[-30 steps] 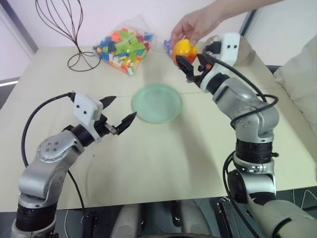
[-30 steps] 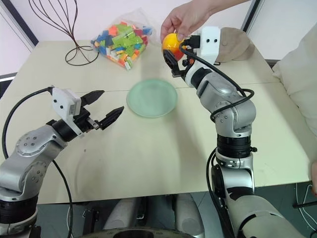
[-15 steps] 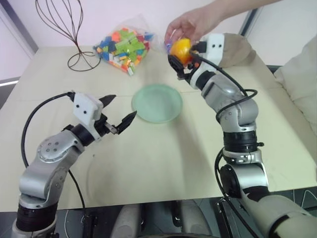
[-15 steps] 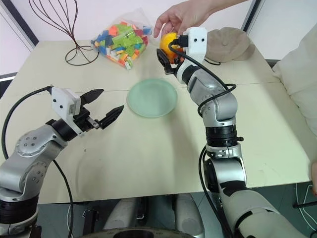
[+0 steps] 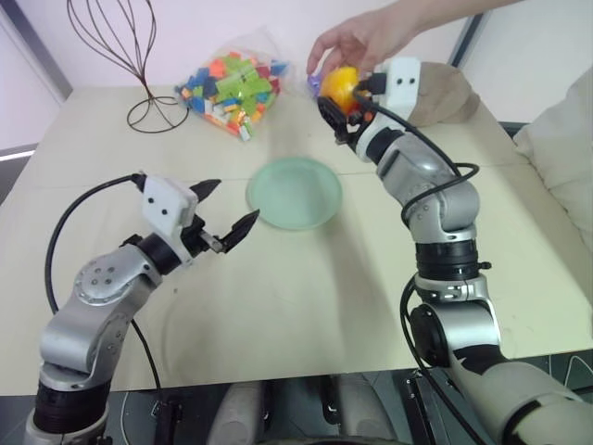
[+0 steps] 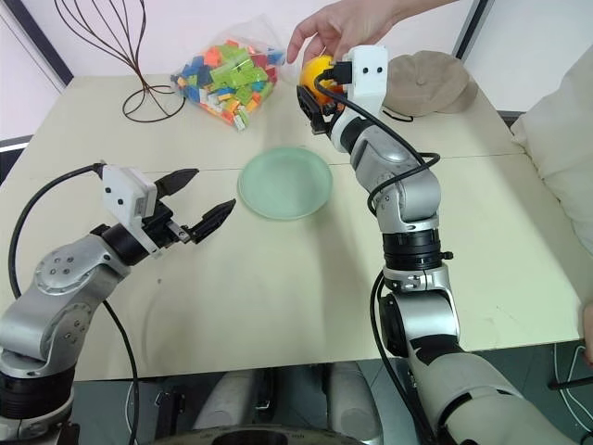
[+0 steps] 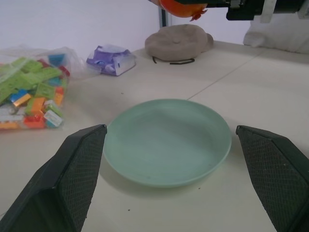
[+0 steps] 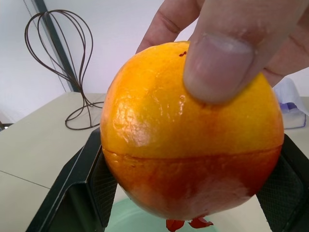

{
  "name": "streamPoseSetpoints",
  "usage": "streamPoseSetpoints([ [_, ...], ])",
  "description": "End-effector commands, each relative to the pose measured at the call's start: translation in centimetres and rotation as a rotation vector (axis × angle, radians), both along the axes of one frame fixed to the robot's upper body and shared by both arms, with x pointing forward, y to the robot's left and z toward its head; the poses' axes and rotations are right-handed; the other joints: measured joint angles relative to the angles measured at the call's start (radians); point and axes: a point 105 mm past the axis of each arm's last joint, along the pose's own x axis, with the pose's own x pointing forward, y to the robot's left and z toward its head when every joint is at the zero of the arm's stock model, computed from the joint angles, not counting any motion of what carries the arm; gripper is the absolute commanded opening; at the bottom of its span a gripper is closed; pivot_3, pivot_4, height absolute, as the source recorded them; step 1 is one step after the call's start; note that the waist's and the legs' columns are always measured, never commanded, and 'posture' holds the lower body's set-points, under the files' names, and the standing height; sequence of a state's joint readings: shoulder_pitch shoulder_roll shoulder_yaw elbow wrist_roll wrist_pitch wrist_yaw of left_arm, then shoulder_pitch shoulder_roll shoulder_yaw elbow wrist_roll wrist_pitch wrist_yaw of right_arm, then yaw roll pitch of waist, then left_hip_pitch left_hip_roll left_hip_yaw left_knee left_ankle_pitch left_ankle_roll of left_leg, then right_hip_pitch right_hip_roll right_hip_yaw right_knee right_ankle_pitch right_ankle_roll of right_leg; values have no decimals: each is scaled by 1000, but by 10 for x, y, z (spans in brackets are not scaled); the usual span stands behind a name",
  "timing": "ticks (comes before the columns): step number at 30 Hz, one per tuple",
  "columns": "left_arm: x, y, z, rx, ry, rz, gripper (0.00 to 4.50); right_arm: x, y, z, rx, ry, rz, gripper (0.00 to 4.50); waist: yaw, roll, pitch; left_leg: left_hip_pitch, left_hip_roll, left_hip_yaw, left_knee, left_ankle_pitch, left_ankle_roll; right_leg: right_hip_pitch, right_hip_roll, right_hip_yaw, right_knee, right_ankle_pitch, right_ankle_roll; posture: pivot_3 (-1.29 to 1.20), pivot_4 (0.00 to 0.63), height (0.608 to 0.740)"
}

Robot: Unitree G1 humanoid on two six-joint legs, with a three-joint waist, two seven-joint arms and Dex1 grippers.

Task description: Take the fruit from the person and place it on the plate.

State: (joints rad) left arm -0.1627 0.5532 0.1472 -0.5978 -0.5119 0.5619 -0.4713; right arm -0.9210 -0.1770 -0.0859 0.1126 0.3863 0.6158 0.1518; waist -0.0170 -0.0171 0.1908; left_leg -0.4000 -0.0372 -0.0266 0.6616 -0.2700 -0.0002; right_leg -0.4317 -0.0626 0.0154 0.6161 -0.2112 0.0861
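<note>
Fruit: the orange-yellow fruit (image 8: 190, 130), red low down, sits in the air between my right gripper's (image 5: 339, 109) two black fingers (image 8: 79, 179), above the far side of the table (image 5: 306, 306) and just past the plate (image 5: 295, 192).
Right jaws: closed onto the fruit's lower sides, one pad against each flank.
Person's hand: the hand (image 5: 364, 42) grips the fruit from above; a thumb presses its front face, so both of us hold it at once.
Left jaws: my left gripper (image 5: 225, 218) hangs open and empty over the table, just beside the plate's near-left rim.
Risk, tug: if I pull away while the thumb is pressing, the fruit could twist in my pads or I could drag the hand along.
Risk, slip: the skin is glossy and round, and my grip looks low on it; I judge it could roll out over the top once the hand lets go.
Risk, drop: a fall from here would likely land near the plate's far edge, roll toward the bag of bricks (image 5: 232, 82) or the cap (image 6: 423, 82), or bounce off the table.
Risk, placing: releasing high over the shallow plate could let it roll off the rim.
</note>
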Motion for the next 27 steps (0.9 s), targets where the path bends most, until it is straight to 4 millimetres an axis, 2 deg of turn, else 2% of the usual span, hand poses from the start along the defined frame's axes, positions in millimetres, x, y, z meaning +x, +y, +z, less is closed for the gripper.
streamPoseSetpoints([
  [1,-3,-4,12,2,-57,-14,4500,-7,2,31,21,-105,8,3138,0,0,0,0,0,0,0,0,0,0,0,0,0,0,0,0,150,740],
  [6,-3,-4,11,2,-55,-13,4500,-9,2,30,12,-102,13,3138,0,0,0,0,0,0,0,0,0,0,0,0,0,0,0,0,150,740],
  [10,-1,1,9,7,-47,10,4500,-12,5,16,-8,-59,30,3138,0,0,0,0,0,0,0,0,0,0,0,0,0,0,0,0,150,740],
  [13,4,13,7,21,-35,63,4500,-13,13,-15,-29,38,51,3138,0,0,0,0,0,0,0,0,0,0,0,0,0,0,0,0,150,740],
  [19,10,34,4,50,-14,142,4500,-22,40,-78,-107,189,138,3138,-2,1,0,-1,0,0,-1,0,0,-2,0,0,1,0,0,0,150,740],
  [23,11,41,2,68,-8,165,4500,-23,53,-107,-155,233,166,3138,-2,1,0,-2,0,0,-1,0,0,-4,0,0,1,0,0,0,150,740],
  [27,10,43,1,76,-5,170,4500,-19,61,-119,-182,238,175,3138,-1,1,0,-2,0,0,-1,0,-1,-4,0,0,1,0,0,0,150,740],
])
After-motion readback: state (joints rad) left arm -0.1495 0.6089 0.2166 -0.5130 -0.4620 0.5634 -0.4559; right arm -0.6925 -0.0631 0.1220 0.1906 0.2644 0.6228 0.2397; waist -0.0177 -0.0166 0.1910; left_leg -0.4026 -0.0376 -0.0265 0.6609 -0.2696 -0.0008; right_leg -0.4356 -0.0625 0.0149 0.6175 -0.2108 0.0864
